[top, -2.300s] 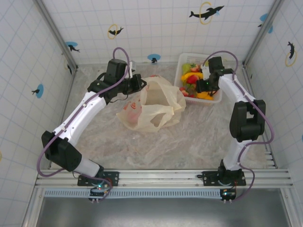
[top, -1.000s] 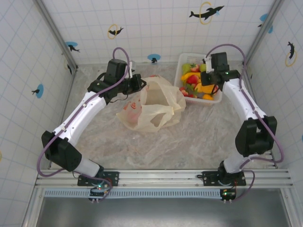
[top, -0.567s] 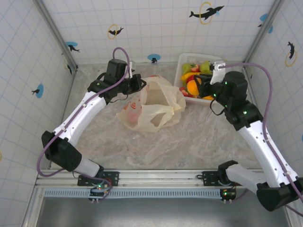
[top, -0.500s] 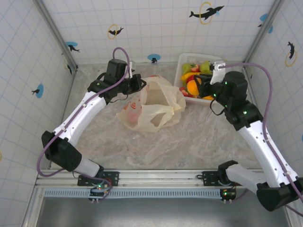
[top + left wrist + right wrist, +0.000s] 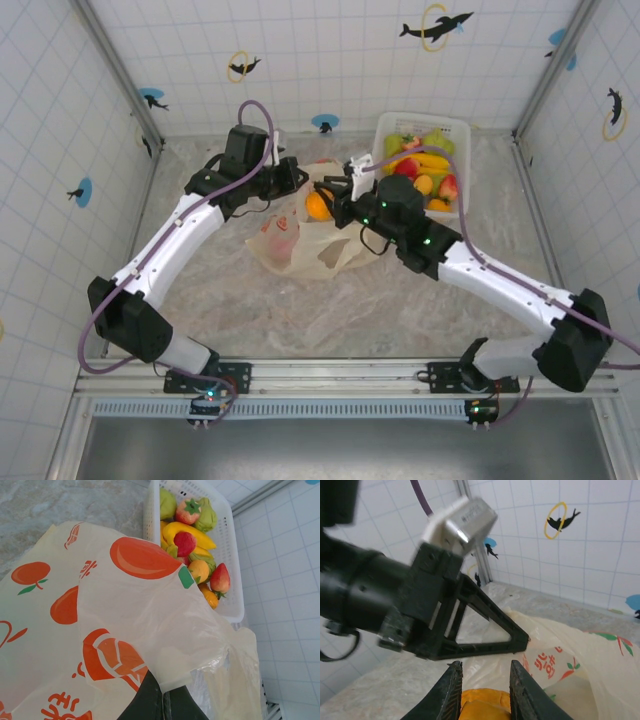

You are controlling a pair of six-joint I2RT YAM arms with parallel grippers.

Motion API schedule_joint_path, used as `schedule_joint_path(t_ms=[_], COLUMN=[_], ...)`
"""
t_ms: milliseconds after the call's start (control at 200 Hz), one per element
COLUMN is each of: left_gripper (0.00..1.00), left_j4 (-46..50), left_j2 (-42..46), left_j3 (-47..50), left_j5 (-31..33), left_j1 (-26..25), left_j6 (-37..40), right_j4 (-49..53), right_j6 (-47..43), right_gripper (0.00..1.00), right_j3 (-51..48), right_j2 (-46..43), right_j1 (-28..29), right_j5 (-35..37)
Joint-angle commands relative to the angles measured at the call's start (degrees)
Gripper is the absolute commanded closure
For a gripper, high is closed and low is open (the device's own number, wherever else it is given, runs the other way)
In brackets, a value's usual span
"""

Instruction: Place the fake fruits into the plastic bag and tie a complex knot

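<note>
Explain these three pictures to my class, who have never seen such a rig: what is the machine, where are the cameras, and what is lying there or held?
This is a robot: two jointed arms bolted at the near edge of a table, each ending in a two-finger gripper. One picture looks down from above; the other two come from cameras on the wrists. On the marbled table lie a cream plastic bag printed with fruit and a white basket of fake fruits. The left gripper pinches the bag's edge. The right gripper holds an orange fake fruit over the bag.
</note>
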State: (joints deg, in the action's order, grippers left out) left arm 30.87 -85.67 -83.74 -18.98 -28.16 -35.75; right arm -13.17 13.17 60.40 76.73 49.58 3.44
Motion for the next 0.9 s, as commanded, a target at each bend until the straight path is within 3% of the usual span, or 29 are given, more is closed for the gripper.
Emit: schedule_joint_path(t_ms=[0,250,535,716,896], left_gripper=[1.00,1.00,1.00,1.00,1.00], left_j4=[1.8,1.9,2.8,3.0,3.0], left_j2=[0.3,1.0,0.9,0.8,0.7], left_j3=[-1.4,-1.3,-1.4,-1.2,-1.5], left_j5=[0.3,0.6,1.3,1.8,1.9], left_j1=[0.4,0.4,0.4,0.4,0.7], left_j6=[2.0,1.8,2.5,2.2,2.3], right_j4=[-6.7,-8.3,-7.4,-5.2,-3.6], right_j6=[-1.9,-3.2,-1.6,-0.5,-0.5], right_gripper=[0.71,0.71,0.68,0.46,0.43], right_j3=[-3.3,-6.8,-1.4,0.7,-0.5], right_j2=[1.9,8.1,16.4,17.4,14.4], right_j1=[0.5,0.6,-1.4,-2.1,-2.0], right_j5=[5.4,8.3,8.4,5.8,5.5])
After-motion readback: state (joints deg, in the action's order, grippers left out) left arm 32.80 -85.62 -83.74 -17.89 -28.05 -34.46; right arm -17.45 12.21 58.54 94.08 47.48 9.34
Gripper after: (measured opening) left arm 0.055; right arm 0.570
